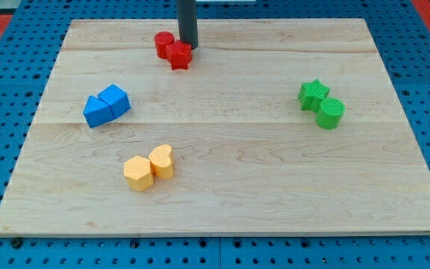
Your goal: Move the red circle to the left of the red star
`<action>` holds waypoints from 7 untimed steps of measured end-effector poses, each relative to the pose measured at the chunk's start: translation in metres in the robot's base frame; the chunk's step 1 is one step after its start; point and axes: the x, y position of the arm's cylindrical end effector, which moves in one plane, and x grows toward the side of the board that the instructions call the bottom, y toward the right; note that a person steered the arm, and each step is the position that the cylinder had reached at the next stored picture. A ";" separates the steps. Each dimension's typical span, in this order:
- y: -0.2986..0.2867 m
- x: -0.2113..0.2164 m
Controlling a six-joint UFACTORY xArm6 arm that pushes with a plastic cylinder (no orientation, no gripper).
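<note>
The red circle (163, 43) is found near the view's top edge of the wooden board (222, 179), touching the red star (179, 55) on that star's upper left. My tip (189, 46) is set just right of the circle and just behind the star, close against both. A bare rod is seen, so nothing is spread, pressed together or pinched.
</note>
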 end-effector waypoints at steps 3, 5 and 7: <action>-0.057 0.082; 0.032 -0.024; -0.087 0.034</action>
